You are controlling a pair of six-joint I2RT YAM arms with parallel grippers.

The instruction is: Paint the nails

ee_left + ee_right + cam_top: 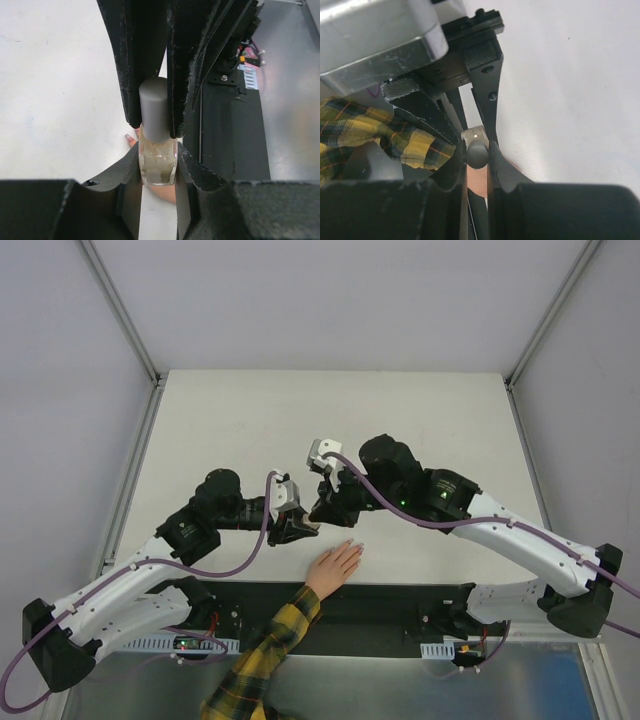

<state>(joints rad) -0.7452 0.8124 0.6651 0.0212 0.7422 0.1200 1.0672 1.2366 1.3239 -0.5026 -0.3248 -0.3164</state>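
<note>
In the overhead view the two arms meet at the centre of the white table (pixel 240 420). The left claw (pixel 297 527) and the right claw (pixel 322 508) stand tip to tip, just above a person's hand (pixel 335 565). The hand lies flat, palm down, at the lower middle of the frame. Its fingers point toward the upper right and end just below the claws. A yellow-and-black plaid sleeve (pixel 265 655) runs from the wrist down to the bottom edge.

The left wrist view shows the left claw (pixel 157 160) rising from the bottom of the frame. Its two fingers pinch the sides of a small clear glass bottle (pixel 158 167) of pale beige liquid. The right claw (pixel 154 125) comes down from the top and is pressed tight on the bottle's grey cap (pixel 152 107).

In the right wrist view the right claw (pixel 476 150) grips that cap (pixel 477 154) from both sides, with the sleeve (pixel 370 130) at the left of the frame.

The nails (pixel 128 136) are on the hand beneath the bottle. Two fingertips show, at the bottle's lower left in the left wrist view, with small pinkish nails. In the overhead view the nails show as pale tips on the fingers.
</note>
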